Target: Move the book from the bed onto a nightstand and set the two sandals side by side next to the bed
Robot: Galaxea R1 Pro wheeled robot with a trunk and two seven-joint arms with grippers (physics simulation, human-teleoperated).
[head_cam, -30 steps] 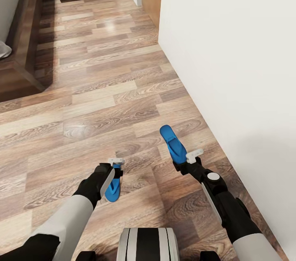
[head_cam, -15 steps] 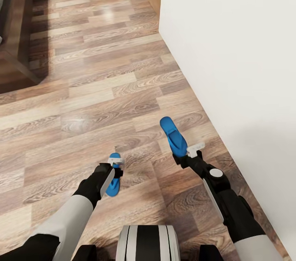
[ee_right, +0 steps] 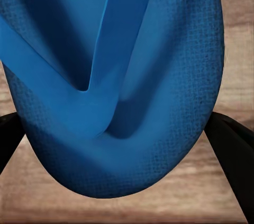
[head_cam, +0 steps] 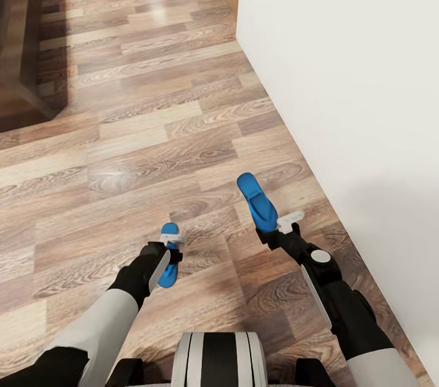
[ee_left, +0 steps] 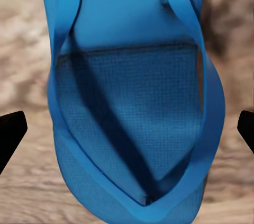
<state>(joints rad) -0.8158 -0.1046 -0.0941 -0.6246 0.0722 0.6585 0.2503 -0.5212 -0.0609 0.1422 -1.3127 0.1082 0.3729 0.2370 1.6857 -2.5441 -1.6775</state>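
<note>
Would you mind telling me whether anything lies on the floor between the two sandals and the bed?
Nothing visible does. The left sandal lies on the floor under the open left gripper, the right sandal is held in an end effector, and only bare wood floor stretches toward the bed frame at far left.

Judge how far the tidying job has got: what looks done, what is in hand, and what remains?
Done: nothing visibly finished. In hand: the left gripper is open over one blue rubber flip-flop sandal still on the floor, not yet holding it, and the right gripper holds the other blue sandal, above the brown wood-plank floor. Left: setting both sandals side by side beside the dark wooden bed frame; the book step cannot be judged here.
</note>
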